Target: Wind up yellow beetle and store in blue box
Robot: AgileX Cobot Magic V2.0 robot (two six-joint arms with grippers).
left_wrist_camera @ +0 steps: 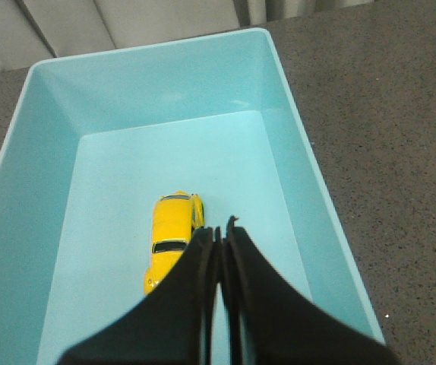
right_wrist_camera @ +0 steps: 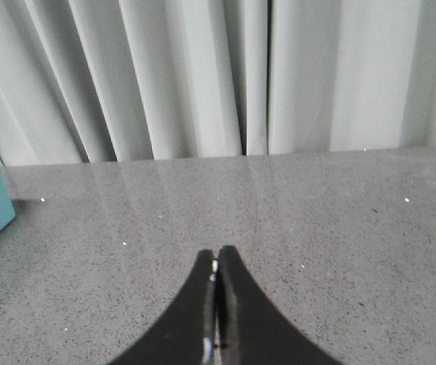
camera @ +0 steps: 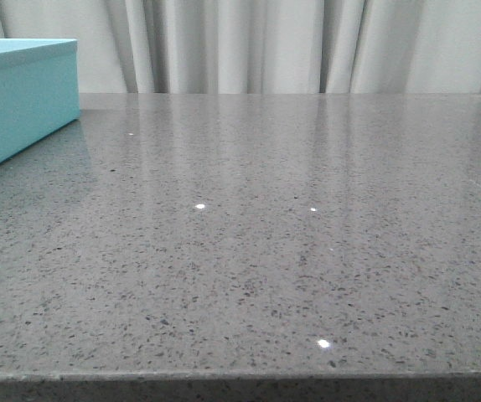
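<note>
Left wrist view: yellow beetle (left_wrist_camera: 172, 236) lies mid-floor in blue box (left_wrist_camera: 294, 137); both pincers pressed together.

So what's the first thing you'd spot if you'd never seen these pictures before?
Probably the yellow beetle, a bright little toy car sitting on the floor inside the big blue box, seen at a slant from above. The left claw hangs over it, shut and holding nothing. In the front view, the blue box stands at the far left of the shiny grey speckled table.
</note>
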